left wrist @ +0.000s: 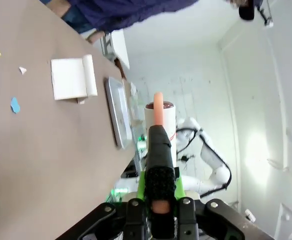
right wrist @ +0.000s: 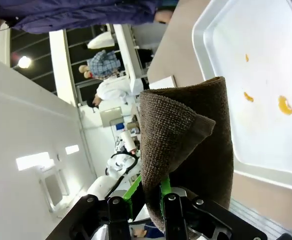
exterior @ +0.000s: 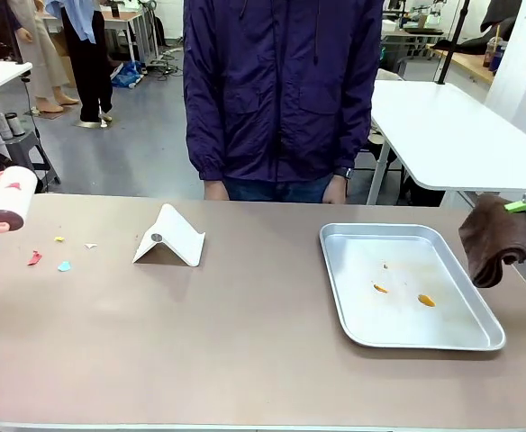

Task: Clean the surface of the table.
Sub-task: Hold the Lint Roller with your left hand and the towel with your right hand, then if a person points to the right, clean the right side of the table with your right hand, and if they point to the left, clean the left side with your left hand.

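Note:
The table (exterior: 245,351) is brownish tan, with small coloured scraps (exterior: 63,265) lying near its left end. In the left wrist view my left gripper (left wrist: 159,187) is shut on the handle of a lint roller (left wrist: 160,116), held above the table (left wrist: 46,160). In the front view the roller (exterior: 2,200) hovers over the table's left edge, above the scraps (left wrist: 15,105). My right gripper (exterior: 521,206) is shut on a brown cloth (exterior: 494,241) that hangs beside the right edge. In the right wrist view, the cloth (right wrist: 186,145) fills the grip of my right gripper (right wrist: 153,200).
A metal tray (exterior: 340,297) with a few orange bits (exterior: 426,301) lies on the right half, also seen as the tray (right wrist: 211,30). A white folded stand (exterior: 168,238) sits left of centre. A person in a dark purple jacket (exterior: 281,90) stands at the far edge.

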Tool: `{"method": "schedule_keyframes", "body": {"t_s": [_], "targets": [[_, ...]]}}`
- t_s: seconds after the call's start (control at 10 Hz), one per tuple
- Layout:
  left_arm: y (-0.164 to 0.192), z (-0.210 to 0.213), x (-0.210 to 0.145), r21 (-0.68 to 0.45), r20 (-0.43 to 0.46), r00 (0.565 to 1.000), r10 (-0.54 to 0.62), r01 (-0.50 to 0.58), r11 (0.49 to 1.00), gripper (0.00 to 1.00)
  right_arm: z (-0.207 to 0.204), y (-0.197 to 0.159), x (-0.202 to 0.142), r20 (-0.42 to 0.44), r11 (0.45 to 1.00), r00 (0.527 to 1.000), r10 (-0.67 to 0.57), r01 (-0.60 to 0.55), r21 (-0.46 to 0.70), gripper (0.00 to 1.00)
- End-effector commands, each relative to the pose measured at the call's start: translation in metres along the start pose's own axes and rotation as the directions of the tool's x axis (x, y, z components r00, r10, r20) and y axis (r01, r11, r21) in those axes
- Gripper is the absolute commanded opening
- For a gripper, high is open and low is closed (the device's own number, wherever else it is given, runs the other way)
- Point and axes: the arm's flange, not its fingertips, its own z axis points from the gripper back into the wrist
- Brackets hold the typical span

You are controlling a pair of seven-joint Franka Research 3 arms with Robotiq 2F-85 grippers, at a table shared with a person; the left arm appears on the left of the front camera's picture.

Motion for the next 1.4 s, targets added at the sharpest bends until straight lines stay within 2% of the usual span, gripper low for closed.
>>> {"method": "schedule_keyframes", "body": {"t_s": [0.0, 1.3], "targets": [[-0.0064, -0.0005, -0.0007, 0.014, -0.057, 0.998, -0.022, 0.023, 1.000, 0.00, -0.0036, 0.0039, -0.0004, -0.023, 0.999, 0.999, -0.032, 0.032, 0.003, 0.00], [-0.0064, -0.0005, -0.0007, 0.014, -0.057, 0.998, -0.022, 0.023, 1.000, 0.00, -0.0036, 0.0039, -0.0004, -0.023, 0.999, 0.999, -0.032, 0.032, 0.003, 0.00]]}}
